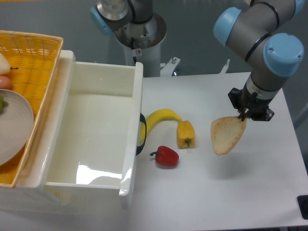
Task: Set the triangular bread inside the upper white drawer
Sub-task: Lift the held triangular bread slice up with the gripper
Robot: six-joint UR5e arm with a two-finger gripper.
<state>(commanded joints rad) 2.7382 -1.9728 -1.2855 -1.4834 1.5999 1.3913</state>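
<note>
The triangular bread [225, 136], a pale-tan slice with a darker crust edge, hangs tilted above the table at the right, pinched at its upper right corner. My gripper [243, 115] is shut on that corner, pointing down from the grey and blue arm. The upper white drawer [131, 120] stands pulled open at the left, its inside bare and glossy, with a dark handle [142, 134] on the wall that faces the bread. Between the bread and the drawer lie other foods on the table.
A banana [159, 118], a yellow pepper [186, 134] and a red pepper [166, 156] lie between drawer and bread. A yellow wicker basket [36, 57] with a grey plate [14, 127] sits left of the drawer. The robot base [139, 36] stands behind.
</note>
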